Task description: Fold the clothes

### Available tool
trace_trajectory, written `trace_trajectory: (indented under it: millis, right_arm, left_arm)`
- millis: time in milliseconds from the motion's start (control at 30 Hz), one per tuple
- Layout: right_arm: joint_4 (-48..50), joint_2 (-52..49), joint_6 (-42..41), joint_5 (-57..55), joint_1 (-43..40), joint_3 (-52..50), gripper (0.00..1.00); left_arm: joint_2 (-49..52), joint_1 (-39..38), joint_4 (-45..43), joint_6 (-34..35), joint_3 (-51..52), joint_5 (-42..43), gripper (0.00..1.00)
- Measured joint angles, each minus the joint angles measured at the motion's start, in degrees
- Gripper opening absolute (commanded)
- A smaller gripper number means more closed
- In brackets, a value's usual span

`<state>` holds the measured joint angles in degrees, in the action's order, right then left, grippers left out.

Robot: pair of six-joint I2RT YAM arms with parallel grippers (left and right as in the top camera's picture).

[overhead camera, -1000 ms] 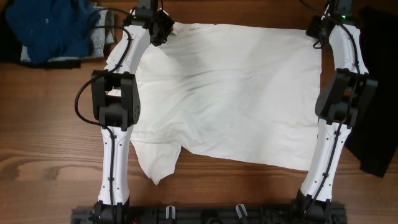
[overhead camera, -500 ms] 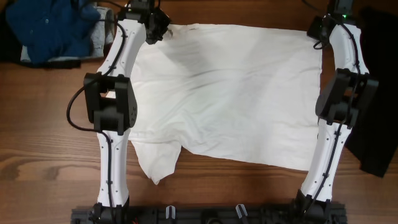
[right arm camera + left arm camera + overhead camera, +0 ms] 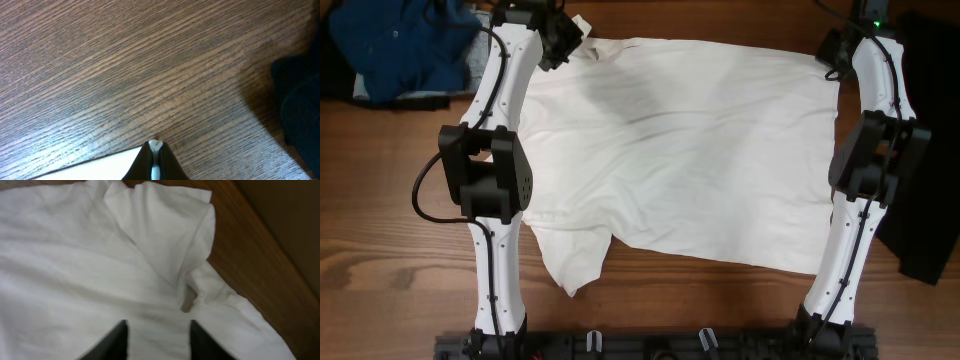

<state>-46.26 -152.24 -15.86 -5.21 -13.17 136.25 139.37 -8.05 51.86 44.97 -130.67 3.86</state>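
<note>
- The step in hand looks like laying out and squaring the white T-shirt (image 3: 690, 150) before the first fold; it lies flat across the middle of the wooden table (image 3: 380, 220), plain side up, with no lettering showing
- The left gripper (image 3: 158, 332) hovers over the shirt's far left corner; its dark fingers (image 3: 117, 340) stand apart with only cloth beneath and nothing between them, so it holds nothing
- The right gripper (image 3: 155, 147) sits at the far right corner; its jaws are pressed together with a sliver of white between the tips and white cloth running off to one side, so it appears to pinch the shirt's edge
- The far left sleeve (image 3: 165, 225) lies doubled back on the body in a crumpled flap with a small pucker at its root; the near left sleeve (image 3: 575, 255) hangs out in a loose point toward the robot
- My judgement is that the next move calls for the left fingers to take a fresh hold on that rumpled sleeve or corner, then smooth it flat so both far corners match
- The cloth is thin, soft cotton with shallow diagonal wrinkles; it should drape and slide easily on the smooth, grained wood
- A blue garment (image 3: 400, 45) lies heaped at the far left and a black garment (image 3: 930, 150) along the right edge, both apart from the shirt and unfolded
</note>
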Motion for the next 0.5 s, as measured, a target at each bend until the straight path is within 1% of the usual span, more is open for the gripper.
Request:
trace_trajectory:
  millis: [267, 500]
  right_arm:
    - [0.02, 0.0, -0.42, 0.0, 0.0, 0.02, 0.04]
    - [0.02, 0.02, -0.42, 0.0, 0.0, 0.02, 0.04]
  left_arm:
    - [1.57, -1.2, -7.98, -0.04, 0.0, 3.87, 0.79]
    - [7.5, -2.01, -12.0, 1.64, 0.0, 6.16, 0.77]
